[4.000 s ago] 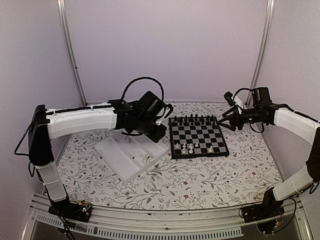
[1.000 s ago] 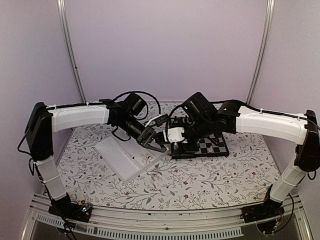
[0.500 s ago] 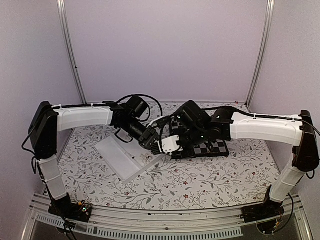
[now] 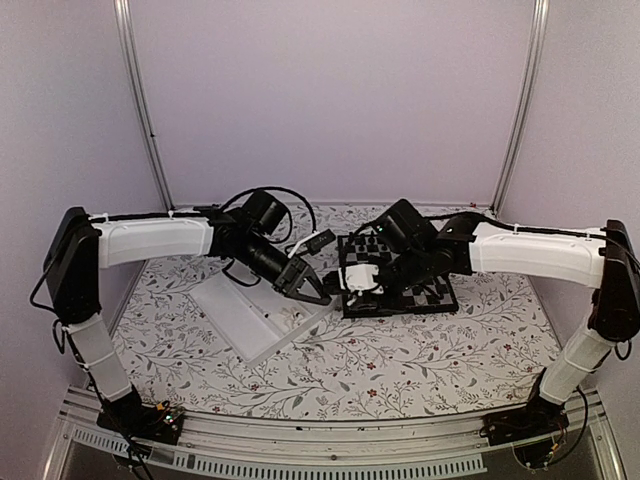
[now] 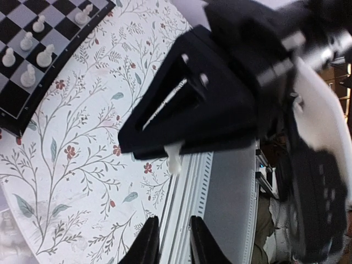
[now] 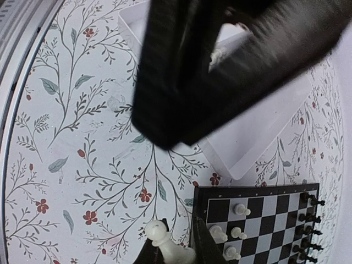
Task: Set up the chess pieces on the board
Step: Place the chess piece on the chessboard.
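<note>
A piece [image 6: 164, 241] is pinched by the right gripper [image 6: 175, 248] at the board's [image 6: 247, 190] nine o'clock; the left gripper [image 5: 172, 234] is held slightly parted, empty.

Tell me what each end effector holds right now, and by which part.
The right end effector pinches a white chess piece by its lower body, head sticking out. The left end effector holds nothing and stands slightly open.
</note>
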